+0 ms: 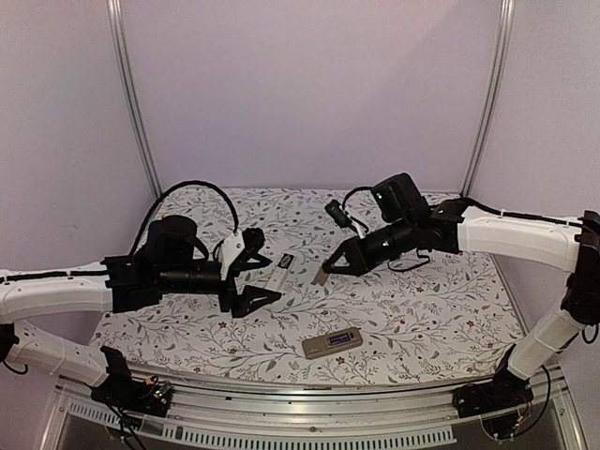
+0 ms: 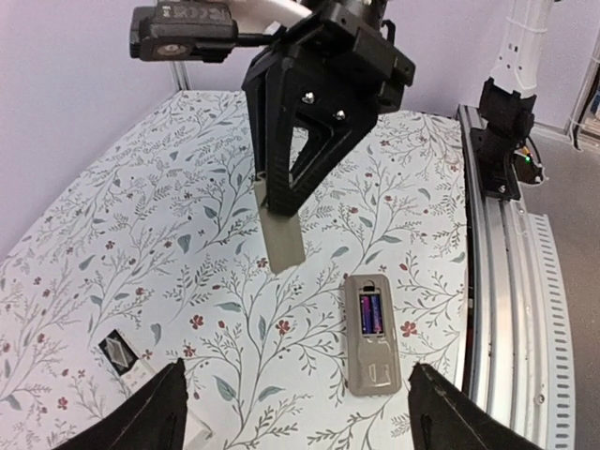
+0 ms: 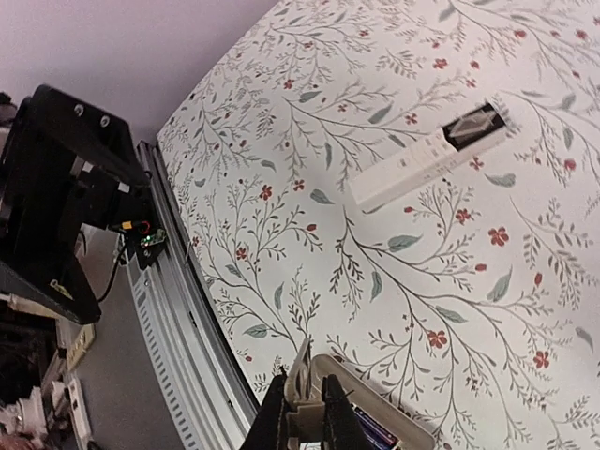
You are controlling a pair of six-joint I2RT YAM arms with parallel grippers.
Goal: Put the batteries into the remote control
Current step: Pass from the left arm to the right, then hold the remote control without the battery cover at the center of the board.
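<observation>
On the floral-patterned counter (image 1: pixel 422 309), near its front edge and roughly midway between my two arms, lies a beige remote control (image 1: pixel 333 344). Its back faces up and the battery bay is uncovered. Two batteries (image 2: pixel 370 314) sit side by side in that bay, showing dark with red and purple tints.

My right tool (image 1: pixel 330 270) reaches in from the right, well behind the remote. It is clamped on a flat beige battery cover (image 2: pixel 283 242), gripping the upper end. The cover hangs down at a slant from the fingers. Its lower edge is well clear of the counter.

My left tool (image 1: pixel 272 278) reaches in from the left with its fingers spread wide and nothing between them. Well below its fingertips lies a slim white device (image 3: pixel 431 159) with a dark square at one end, flat on the counter. From the overhead view the device sits between the two tools, and the cover's lower end looks close to it.

Both arm bases sit on a metal rail (image 2: pixel 506 309) along the counter's near edge.
</observation>
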